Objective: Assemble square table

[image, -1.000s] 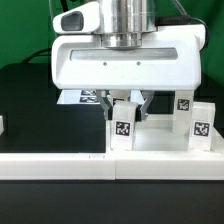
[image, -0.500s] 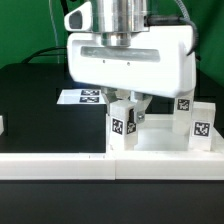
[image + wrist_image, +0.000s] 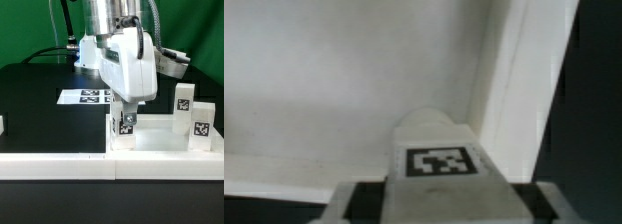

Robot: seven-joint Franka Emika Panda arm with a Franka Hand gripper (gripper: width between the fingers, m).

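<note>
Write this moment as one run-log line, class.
pincer: shut on leg | leg: upright, over tabletop corner | other legs: standing at the exterior view's right

Black table top (image 3: 40, 105) filling the left and middle of the exterior view. Marker board (image 3: 85, 97) lying flat on it at mid-frame, left of centre, showing black-and-white tags; right part hidden. Long white rail (image 3: 55, 165) running across the lower part of the frame from the left edge, a seam visible near the middle. Small white piece (image 3: 2, 126) at the left edge, cut off by the frame, too little shown to name. Green backdrop (image 3: 25, 25) across the upper left and upper right corners. Dark cables (image 3: 55, 50) draped in the upper left, before the green. Dark floor or shadow along the bottom edge.
</note>
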